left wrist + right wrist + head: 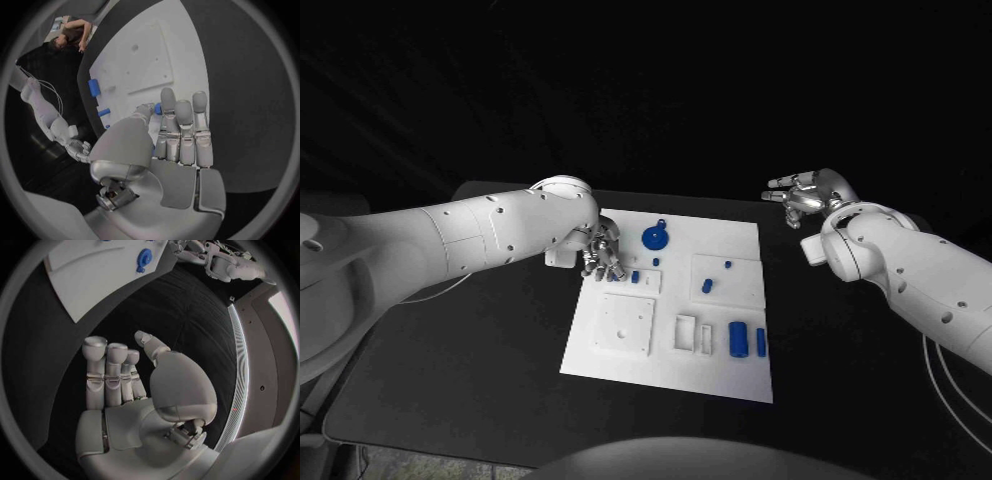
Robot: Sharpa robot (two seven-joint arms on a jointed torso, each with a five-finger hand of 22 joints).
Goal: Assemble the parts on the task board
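Our left hand [599,250] close to small blue parts [158,108] over the task board [733,375]; right hand [798,195] hovering empty, fingers [105,371] straight and apart.

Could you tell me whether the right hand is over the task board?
No, the right hand is beyond the task board, above the black table.

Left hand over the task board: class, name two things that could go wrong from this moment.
1. The left hand hangs low over the task board's far left corner, close to small blue parts; a careless descent might knock them aside.
2. The right hand, open, is off the board over the black table, so it probably cannot steady the board if it slides.
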